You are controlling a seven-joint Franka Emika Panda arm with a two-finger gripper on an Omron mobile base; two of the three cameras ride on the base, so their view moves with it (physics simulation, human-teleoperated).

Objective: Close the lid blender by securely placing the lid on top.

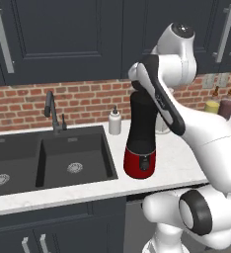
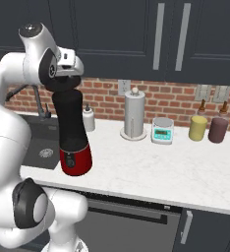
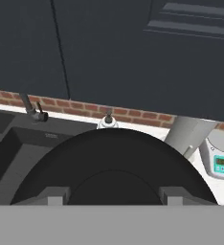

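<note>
Closest to my hand camera is the lid (image 3: 115, 162), a broad black disc swelling up from six o'clock, with my two grey fingertips (image 3: 54, 195) rising at either side of its central knob. My gripper (image 3: 114, 196) looks narrowed around that knob, holding the lid, though the actual contact sits at the very bottom edge and is hard to make out.

From the right base view, the lid (image 2: 65, 83) sits at the twelve o'clock end of the blender (image 2: 72, 133), directly on top of the black jar, with my hand pressed just above it. From the left base view my own forearm crosses the top of the blender (image 1: 141, 136), so the lid is hidden there; that view shows the red base and dark front panel plainly.

The hand view shows a faucet (image 3: 32, 109) at ten o'clock and a pump bottle (image 3: 107, 120) just past the lid's far rim. The right base view gives the desk (image 2: 186, 172) to three o'clock: one paper towel roll (image 2: 134, 115), one scale (image 2: 162, 130), one yellow bottle (image 2: 198, 125) and one dark red bottle (image 2: 218, 127). The left base view shows the sink (image 1: 48, 158) at nine o'clock with two basins.

Counted: one blender, one lid, one pump bottle, one faucet, two condiment bottles.
</note>
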